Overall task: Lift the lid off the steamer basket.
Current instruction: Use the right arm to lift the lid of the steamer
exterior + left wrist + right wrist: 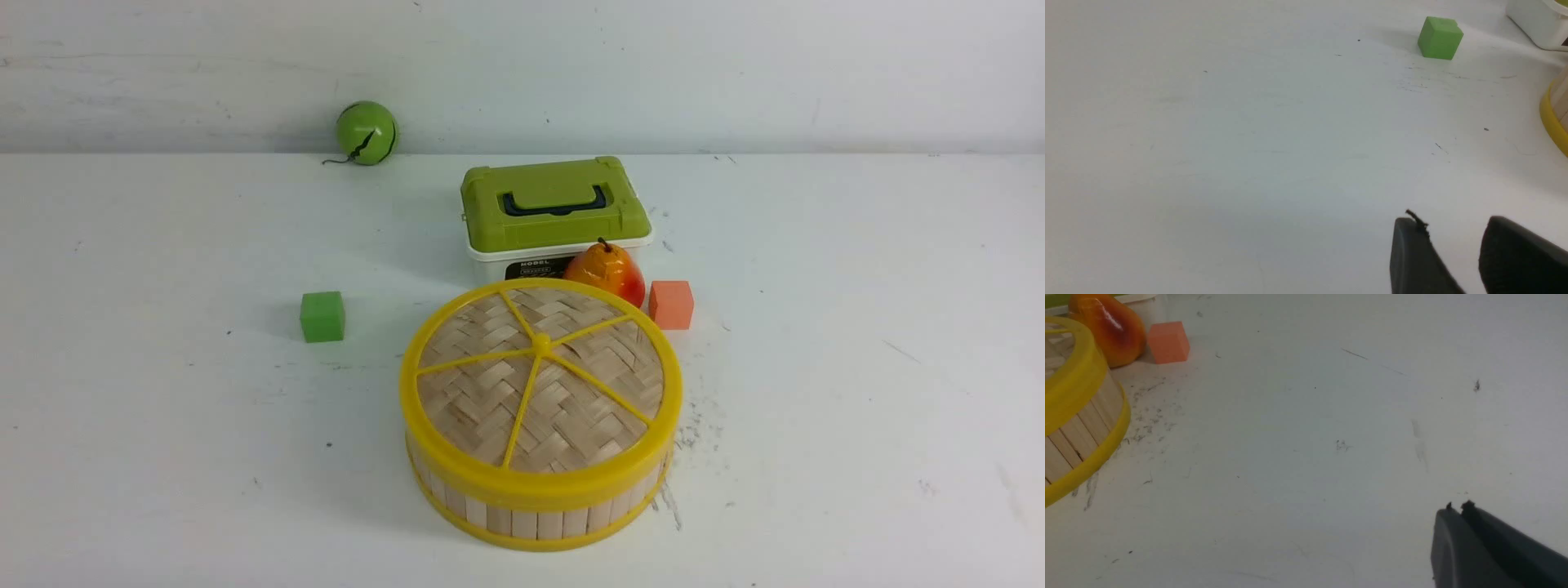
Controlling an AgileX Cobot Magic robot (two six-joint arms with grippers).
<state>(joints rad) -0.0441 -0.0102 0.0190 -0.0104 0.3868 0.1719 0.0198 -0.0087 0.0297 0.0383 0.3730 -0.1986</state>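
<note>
The lid (539, 384) sits squarely on the steamer basket (539, 514), its yellow rim capping the slatted wall, near the middle of the counter (857, 367) between my two arms, so nothing of the job is done yet. My left claw (1451, 228) hangs low over bare counter with its fingers apart and nothing between them. My right claw (1457, 508) is pressed shut and empty, off to the basket's other side. Neither one is near the lid. My worry is that the rim looks thick and seems to fit snugly over the basket. If I pinch it at one edge and pull, the light basket may well come up with it, or the lid may tilt and jam. The centre knob looks small and smooth, so a grip there could slip. A toy pear (606, 272) stands right against the basket's far edge, in front of the green-and-white box (555, 212), with an orange cube (671, 304) just beside it. If I drag the lid back or sideways before it has come up clear, I could knock the pear over and send it rolling. The green cube (322, 316) and the green ball (366, 132) lie well apart from the basket and should be no trouble
</note>
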